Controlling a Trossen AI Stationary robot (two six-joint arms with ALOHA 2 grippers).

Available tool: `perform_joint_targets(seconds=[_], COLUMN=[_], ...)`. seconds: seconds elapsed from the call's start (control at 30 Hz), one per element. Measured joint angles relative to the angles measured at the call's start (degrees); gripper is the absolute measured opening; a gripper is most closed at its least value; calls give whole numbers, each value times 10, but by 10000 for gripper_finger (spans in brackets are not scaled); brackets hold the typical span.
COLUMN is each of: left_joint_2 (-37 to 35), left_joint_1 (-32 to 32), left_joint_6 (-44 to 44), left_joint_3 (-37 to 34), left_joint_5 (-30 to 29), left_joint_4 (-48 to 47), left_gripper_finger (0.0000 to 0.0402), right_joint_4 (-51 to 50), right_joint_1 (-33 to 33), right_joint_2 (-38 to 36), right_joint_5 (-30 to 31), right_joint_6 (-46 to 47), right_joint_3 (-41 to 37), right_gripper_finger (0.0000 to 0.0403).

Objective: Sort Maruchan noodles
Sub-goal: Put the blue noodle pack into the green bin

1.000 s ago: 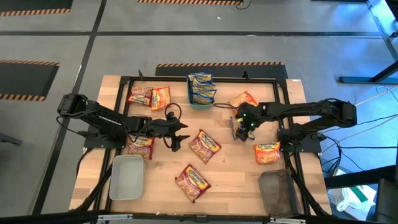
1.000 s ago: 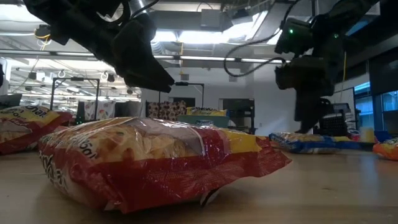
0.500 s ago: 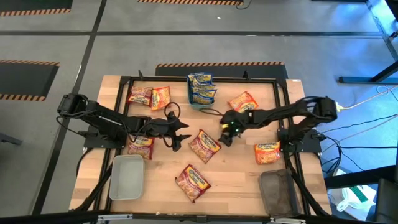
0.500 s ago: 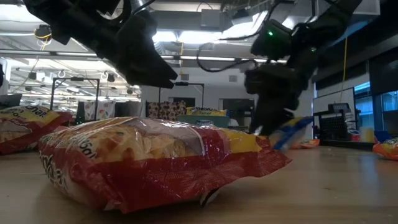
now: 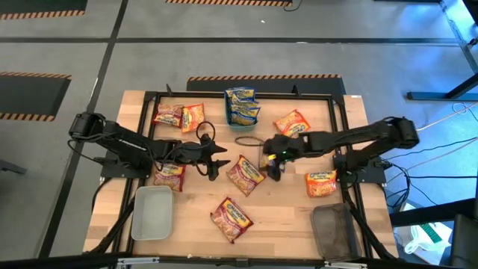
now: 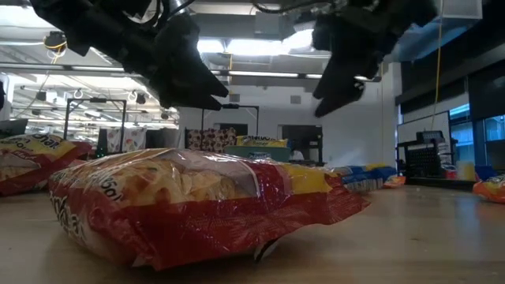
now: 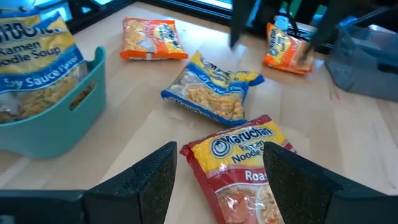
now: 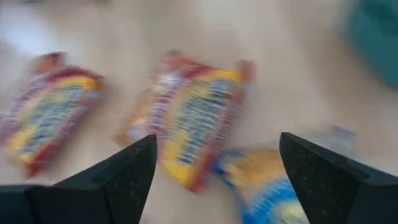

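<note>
My right claw [image 5: 272,166], wide open and now empty, has dropped the blue packet [image 7: 211,93] at 2 o'clock of the red packet [image 7: 245,168], still unsorted; left claw [image 5: 216,162] waits open, empty.

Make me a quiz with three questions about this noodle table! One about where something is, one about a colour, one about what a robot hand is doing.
1. Where is the grey tray?
A) in a corner on the left arm's side
B) in the middle of the table
C) on the right arm's side

2. What colour are the packets in the teal tray?
A) red
B) blue and yellow
C) orange

3. What are the right gripper's fingers doing?
A) standing open, holding nothing
B) squeezing an orange packet
C) gripping a tray

Answers:
1 A: the grey tray sits by the left arm.
2 B: the packets in the teal tray are blue and yellow.
3 A: the right gripper has its fingers apart, with nothing between.
</note>
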Motion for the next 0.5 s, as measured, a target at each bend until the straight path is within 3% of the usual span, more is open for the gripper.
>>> perform_joint_targets(seconds=[0.17,0.5], left_joint_2=[61,263], left_joint_1=[16,64], left_joint_6=[26,121], left_joint_3=[52,279], left_joint_5=[30,140], left_joint_4=[0,-143], left_gripper_finger=[232,232], right_joint_4=[-22,44], right_joint_1=[-6,-42], right_joint_2=[-96,-236], right_joint_5=[56,9], right_joint_6=[80,294], right_joint_3=[-75,-291], right_gripper_finger=[325,325])
